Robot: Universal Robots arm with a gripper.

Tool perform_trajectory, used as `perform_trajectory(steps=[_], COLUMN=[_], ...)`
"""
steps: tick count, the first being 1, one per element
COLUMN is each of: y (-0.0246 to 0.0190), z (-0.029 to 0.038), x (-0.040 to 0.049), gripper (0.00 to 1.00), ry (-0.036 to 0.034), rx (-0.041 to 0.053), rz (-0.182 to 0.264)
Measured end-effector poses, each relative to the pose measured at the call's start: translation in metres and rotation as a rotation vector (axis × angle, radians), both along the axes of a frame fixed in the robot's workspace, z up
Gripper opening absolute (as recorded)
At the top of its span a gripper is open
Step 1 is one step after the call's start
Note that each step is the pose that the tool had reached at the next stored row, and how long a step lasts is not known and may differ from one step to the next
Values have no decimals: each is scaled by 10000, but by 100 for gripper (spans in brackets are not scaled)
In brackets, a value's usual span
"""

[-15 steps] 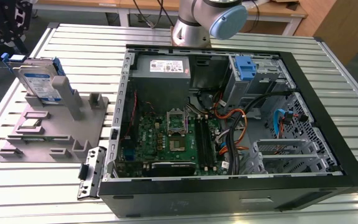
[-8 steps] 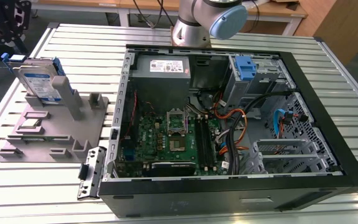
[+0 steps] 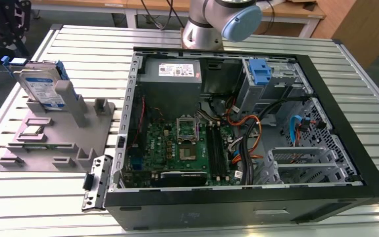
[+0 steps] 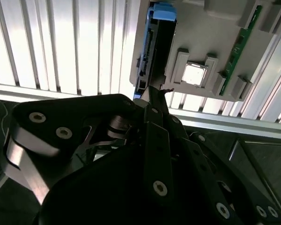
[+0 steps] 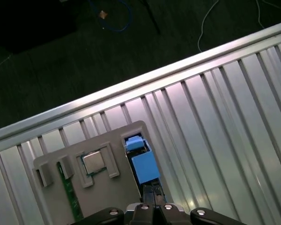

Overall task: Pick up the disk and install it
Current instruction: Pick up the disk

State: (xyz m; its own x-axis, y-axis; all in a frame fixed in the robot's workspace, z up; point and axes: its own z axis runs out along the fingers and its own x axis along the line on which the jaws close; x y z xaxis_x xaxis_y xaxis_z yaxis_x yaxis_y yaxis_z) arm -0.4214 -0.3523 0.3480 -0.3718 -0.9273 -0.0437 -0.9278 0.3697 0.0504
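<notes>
Gripper [image 4: 153, 92] points down over the disk [image 3: 41, 85], at the exterior view's far left corner of the table. Can't tell if it is spread or pressed together; its tip sits close to the disk's top edge, contact can't be told. Arm [image 3: 210, 22] rises from the table's far edge, behind the PC case [image 3: 347, 165], and 1 joint housing shows there.

Disk stands upright on edge in a slot of the grey holder plate [image 3: 15, 165], with the label facing the exterior view's left-front and blue rails on its edges. In both wrist views it is seen edge-on from above, blue rail end up. Not yet in the case.

On the same plate: 1 CPU chip [image 4: 194, 74] in a pocket just beside the disk, and 1 RAM stick [image 4: 243, 43] on edge beyond it.

Edges and room: the plate lies near the slatted table's [image 3: 196, 37] edge on the exterior view's left. Bare slats run along the disk's outer side, dark floor past the rim. The case's open side faces up and its near wall stands just beside the plate. Inside are the power supply [image 3: 171, 74], motherboard [image 3: 170, 148] and a blue latch [image 3: 258, 71] on the drive bay at the far right, with cables bunched below it. A silver bracket [image 3: 94, 183] lies on the slats between plate and case.
</notes>
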Motion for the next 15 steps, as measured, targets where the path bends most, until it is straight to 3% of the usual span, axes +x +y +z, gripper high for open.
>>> perform_trajectory(steps=[10, 15], y=[0, 0], z=[-38, -64], x=[3, 33], gripper=[11, 11], ry=[1, 1], rx=[37, 37], rz=[1260, 1508])
